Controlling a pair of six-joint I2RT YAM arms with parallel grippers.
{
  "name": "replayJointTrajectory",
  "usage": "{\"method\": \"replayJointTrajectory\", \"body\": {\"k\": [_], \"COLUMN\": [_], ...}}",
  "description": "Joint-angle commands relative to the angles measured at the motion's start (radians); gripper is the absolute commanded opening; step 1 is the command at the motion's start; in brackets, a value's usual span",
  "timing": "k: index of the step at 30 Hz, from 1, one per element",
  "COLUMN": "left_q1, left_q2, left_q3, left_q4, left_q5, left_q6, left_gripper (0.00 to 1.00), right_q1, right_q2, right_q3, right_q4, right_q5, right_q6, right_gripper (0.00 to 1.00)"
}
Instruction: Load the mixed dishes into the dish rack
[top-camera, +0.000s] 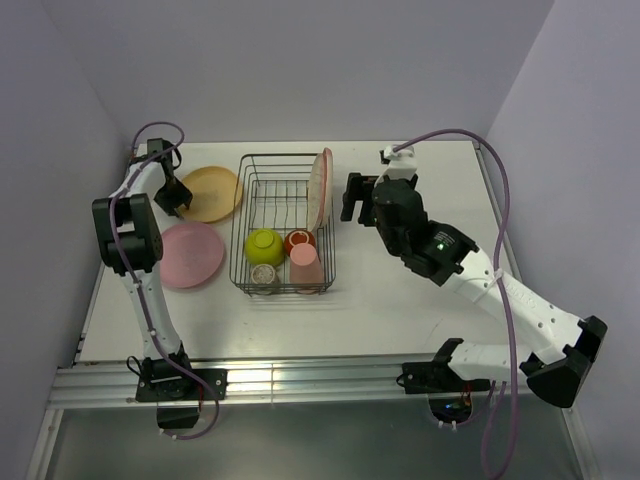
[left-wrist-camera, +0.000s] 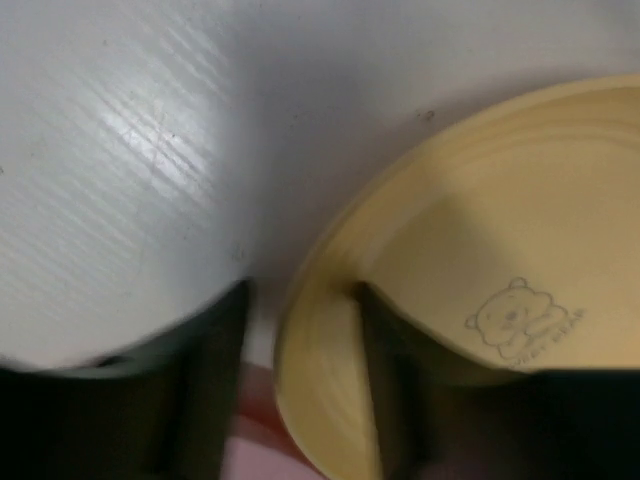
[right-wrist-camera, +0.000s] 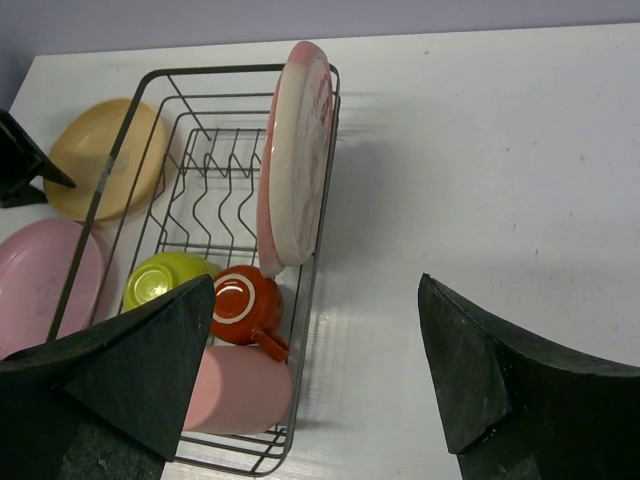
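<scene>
The dark wire dish rack (top-camera: 285, 160) stands mid-table. On edge against its right side stands cream-and-pink plate ware (top-camera: 320, 188) (right-wrist-camera: 300, 150); I cannot tell whether it is one plate or two. The lime-green bowl (top-camera: 264, 245), red-brown mug (top-camera: 299, 240), salmon-pink cup (top-camera: 306, 266) and grey-beige cup (top-camera: 264, 277) lie in its near end. The orange-yellow plate (top-camera: 212, 192) (left-wrist-camera: 500, 230) and pink plate (top-camera: 190, 253) lie left of the rack. My left gripper (top-camera: 172, 196) (left-wrist-camera: 300, 390) is open, its jaws astride the yellow plate's left rim. My right gripper (top-camera: 352, 197) (right-wrist-camera: 315, 380) is open and empty, right of the rack.
The back wall runs behind the rack and the left wall stands close to the left arm. The table's right edge lies beyond the right arm. Bare table shows between the rack and the right arm's base.
</scene>
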Motion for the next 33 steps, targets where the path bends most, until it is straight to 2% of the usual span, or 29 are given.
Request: {"method": "replayJointTrajectory", "body": {"k": [1, 3, 4, 5, 8, 10, 14, 18, 19, 20, 22, 23, 29, 33], "left_q1": [0.004, 0.007, 0.01, 0.013, 0.035, 0.064, 0.125, 0.14, 0.14, 0.14, 0.14, 0.14, 0.107, 0.05], "left_q2": [0.03, 0.039, 0.046, 0.063, 0.034, -0.028, -0.26, -0.43, -0.472, -0.571, -0.668, -0.753, -0.996, -1.104], "left_q3": [0.034, 0.042, 0.068, 0.088, 0.125, 0.064, -0.035, -0.09, -0.143, -0.176, -0.277, -0.301, -0.476, -0.588], "left_q4": [0.002, 0.01, -0.002, -0.02, -0.048, -0.021, 0.062, 0.081, 0.097, 0.12, 0.207, 0.229, 0.444, 0.544], "left_q5": [-0.009, -0.018, -0.023, -0.017, -0.001, 0.029, 0.102, 0.145, 0.17, 0.196, 0.264, 0.346, 0.688, 0.789], "left_q6": [0.02, 0.029, 0.037, 0.04, 0.037, 0.019, -0.009, -0.018, -0.035, -0.046, -0.07, -0.08, -0.142, -0.208], "left_gripper": [0.39, 0.23, 0.02, 0.0, 0.0, 0.0, 0.0, 0.0, 0.0, 0.0, 0.0, 0.0, 0.0, 0.0], "right_q1": [0.003, 0.003, 0.003, 0.003, 0.004, 0.004, 0.004, 0.004, 0.004, 0.004, 0.003, 0.004, 0.003, 0.001], "right_q2": [-0.051, -0.077, -0.085, -0.1, -0.1, -0.088, -0.06, -0.056, -0.056, -0.053, -0.041, -0.019, 0.056, 0.143], "right_q3": [-0.016, -0.023, -0.023, -0.023, -0.015, 0.013, 0.045, 0.059, 0.059, 0.063, 0.082, 0.109, 0.207, 0.287], "right_q4": [-0.008, -0.019, -0.023, -0.028, -0.048, -0.068, -0.086, -0.08, -0.074, -0.063, -0.056, -0.057, 0.016, 0.041], "right_q5": [0.038, 0.044, 0.044, 0.041, 0.02, -0.002, -0.08, -0.163, -0.181, -0.218, -0.265, -0.287, -0.506, -0.667], "right_q6": [0.006, 0.014, 0.017, 0.023, 0.038, 0.06, 0.098, 0.132, 0.133, 0.136, 0.133, 0.136, 0.178, 0.17], "right_gripper": [0.89, 0.89, 0.89, 0.89, 0.89, 0.89, 0.89, 0.89, 0.89, 0.89, 0.89, 0.89, 0.92, 0.93]}}
